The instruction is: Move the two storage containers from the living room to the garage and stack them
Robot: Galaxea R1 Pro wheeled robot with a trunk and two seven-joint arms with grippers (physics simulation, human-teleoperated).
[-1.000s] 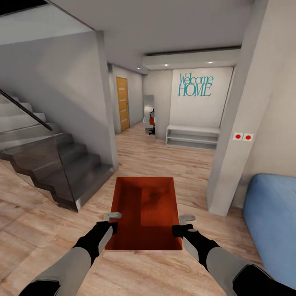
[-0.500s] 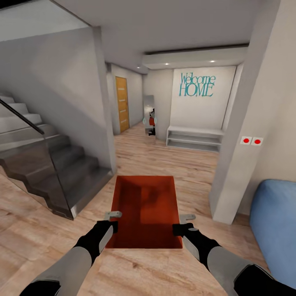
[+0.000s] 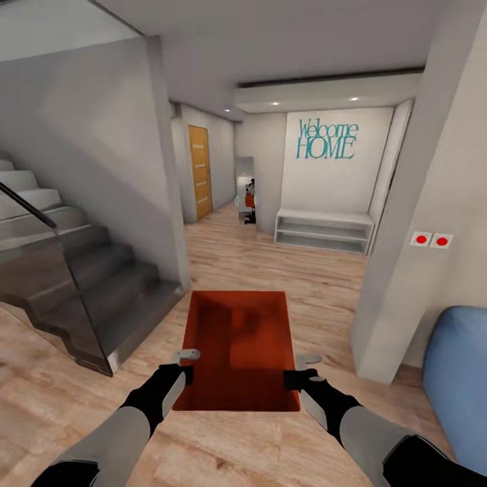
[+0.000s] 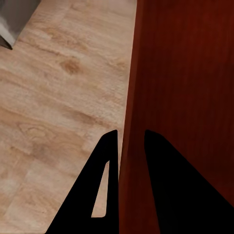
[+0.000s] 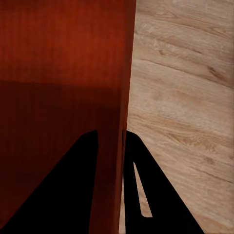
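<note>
One orange-red storage container (image 3: 237, 348), shallow and lidless, is held level in front of me above the wood-plank floor. My left gripper (image 3: 184, 362) is shut on its left wall and my right gripper (image 3: 306, 365) on its right wall. In the left wrist view the left gripper (image 4: 130, 131) straddles the thin wall of the container (image 4: 185, 73), one finger inside and one outside. The right wrist view shows the right gripper (image 5: 110, 131) clamping the container (image 5: 63, 48) the same way. The garage is out of view.
A staircase with a glass balustrade (image 3: 74, 284) runs along the left. A grey pillar (image 3: 406, 270) and a blue sofa (image 3: 460, 379) stand at the right. Ahead, the hallway holds a white bench shelf (image 3: 323, 230), a mirror (image 3: 245, 189) and a wooden door (image 3: 200, 169).
The whole view has shifted as I roll forward: the stairs slide off left, the pillar and sofa off right. The container stays put between both grippers.
</note>
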